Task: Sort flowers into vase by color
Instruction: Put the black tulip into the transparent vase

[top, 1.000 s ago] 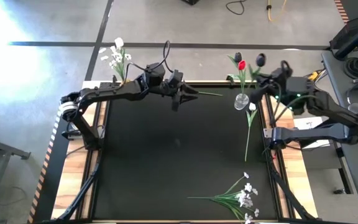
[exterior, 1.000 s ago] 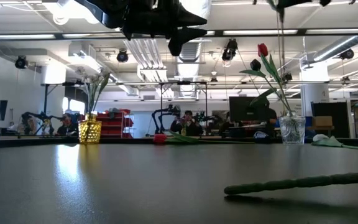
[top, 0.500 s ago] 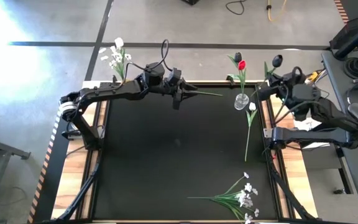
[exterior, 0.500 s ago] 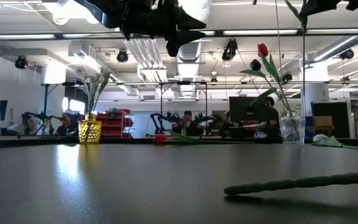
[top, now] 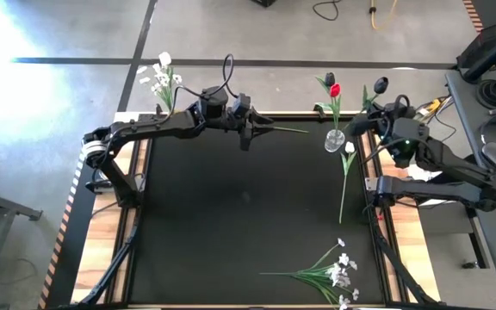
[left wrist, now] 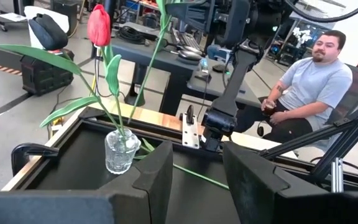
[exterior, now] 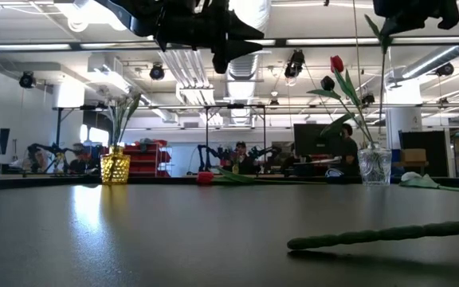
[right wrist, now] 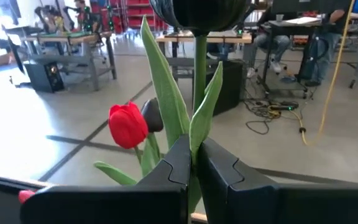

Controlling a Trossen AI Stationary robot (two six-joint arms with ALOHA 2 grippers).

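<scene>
High view: right pincer [top: 374,113] clamped on dark tulip [top: 381,84], held tilted, stem's lower end in the glass vase's mouth; left pincer [top: 250,131] apart, empty, far side of worktop [top: 239,215]. Right wrist view: stem [right wrist: 199,68] pinched between leaves; risk of it snagging the red tulip [right wrist: 128,124] just ahead, tipping the vase.

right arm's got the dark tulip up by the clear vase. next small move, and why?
Probably ease the right gripper down until the stem is well into the clear vase, then let go. It is shut on the dark tulip, held tilted, and the stem's lower end is in the mouth of the vase, which already holds a red tulip.
</scene>
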